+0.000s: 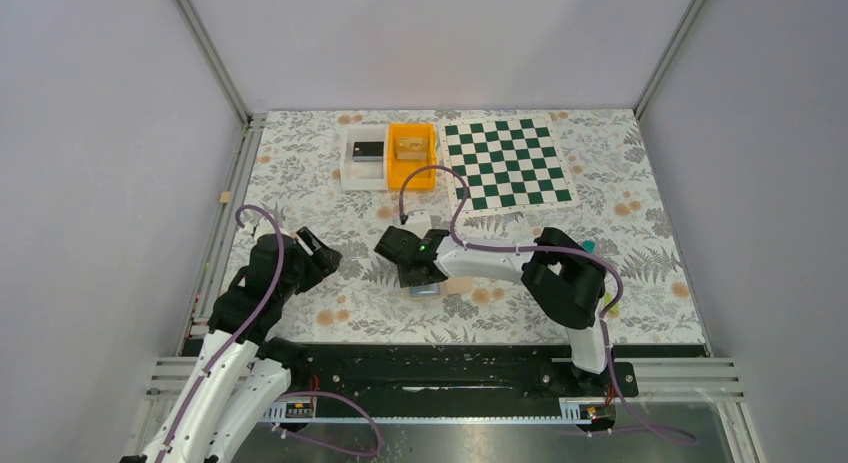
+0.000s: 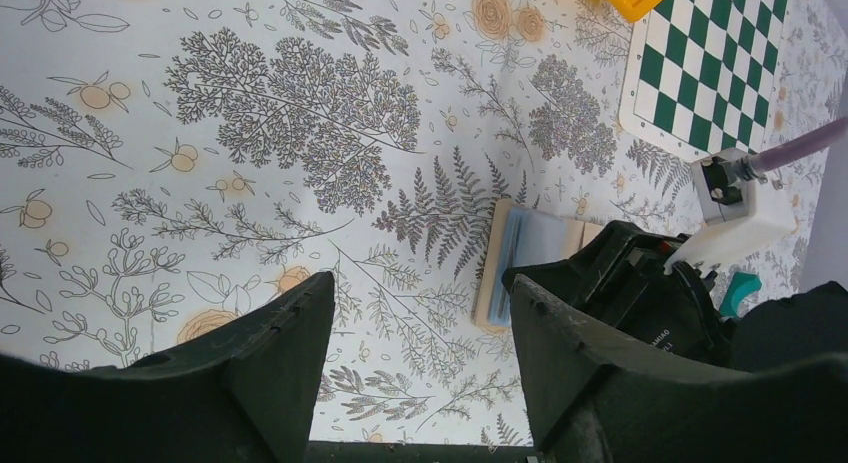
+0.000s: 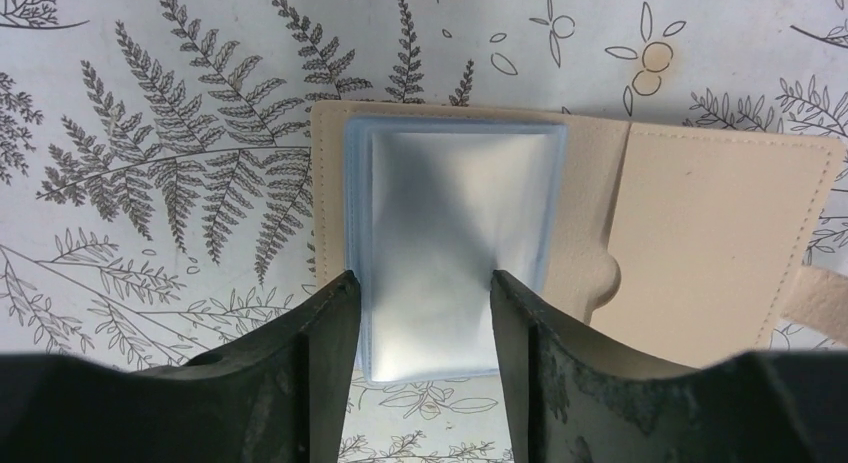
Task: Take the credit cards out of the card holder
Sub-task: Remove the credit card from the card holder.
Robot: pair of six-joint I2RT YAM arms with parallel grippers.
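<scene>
- Grey walls box in a floral-print table. From above, a white tray, an orange bin and a chessboard lie at the far side. The card holder lies near the middle, mostly hidden under my right gripper. My left gripper hangs well apart from it.
- From my left wrist, my left gripper stands roughly half open with only bare tablecloth between its fingers. The card holder lies beyond them, under my right arm.
- From my right wrist, the card holder lies spread open. A bluish clear sleeve stack sits on its left panel. My right gripper is partly open, its tips set on the stack's near end. Whether they have bitten I cannot tell, nor can I make out a card.
- I judge this the first extraction: next I should pinch firmly and draw towards myself, and my left gripper may need to pin the holder down.
</scene>
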